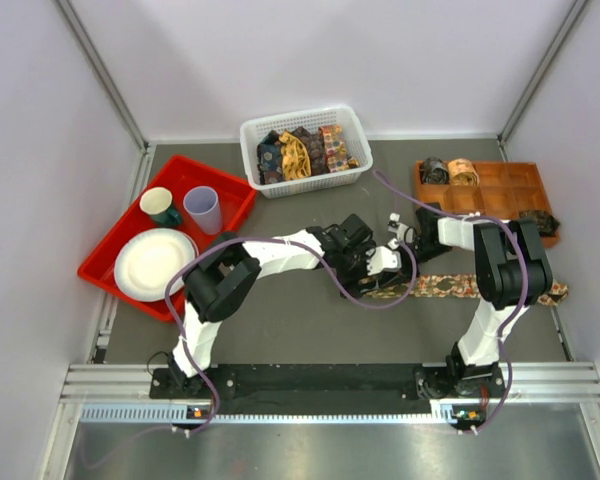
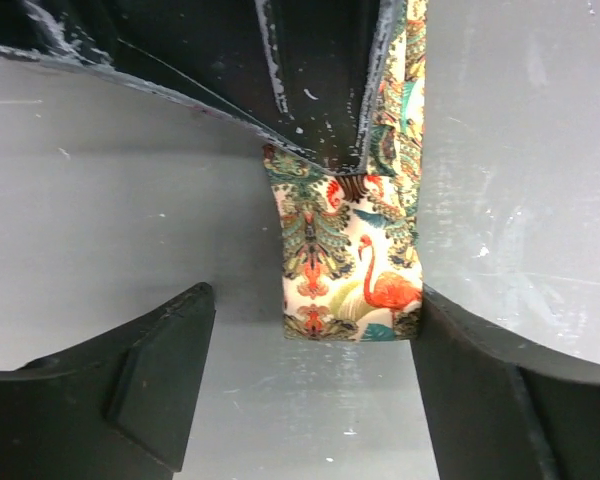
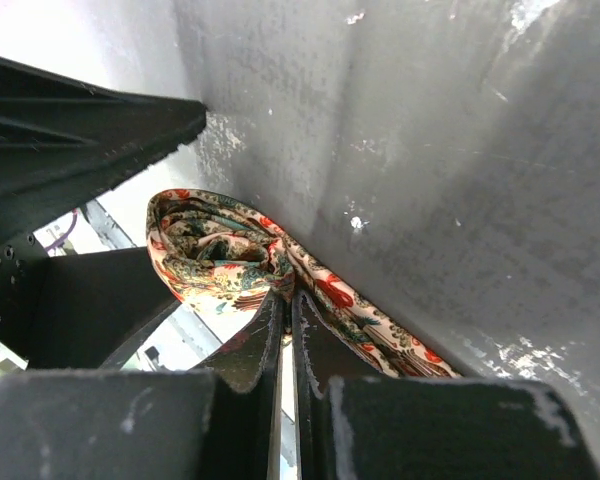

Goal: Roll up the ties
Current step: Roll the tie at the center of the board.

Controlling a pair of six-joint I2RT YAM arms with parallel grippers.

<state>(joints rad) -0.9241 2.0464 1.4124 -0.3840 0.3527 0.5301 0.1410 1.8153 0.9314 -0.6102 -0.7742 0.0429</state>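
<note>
Flamingo-print tan fabric necktie (image 1: pixel 450 287) lies on the grey tabletop (image 1: pixel 310 325), its curled end clamped in the right gripper (image 3: pixel 286 305); left gripper (image 2: pixel 315 305) gapes astride it. White plastic basket (image 1: pixel 255 130) holds loose ties (image 1: pixel 300 152); orange wooden tray (image 1: pixel 490 190), coils (image 1: pixel 450 170)

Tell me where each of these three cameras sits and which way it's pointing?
Top external: fixed above and behind the robot, looking down on the table; the left arm and right arm show whole, bases at the bottom.
Left wrist: on the left arm, looking down between the open left gripper fingers at the flamingo-print tie.
Right wrist: on the right arm, looking along the right gripper, shut on the tie's small coil.
Shared: both wrist views show that same tie end.
</note>
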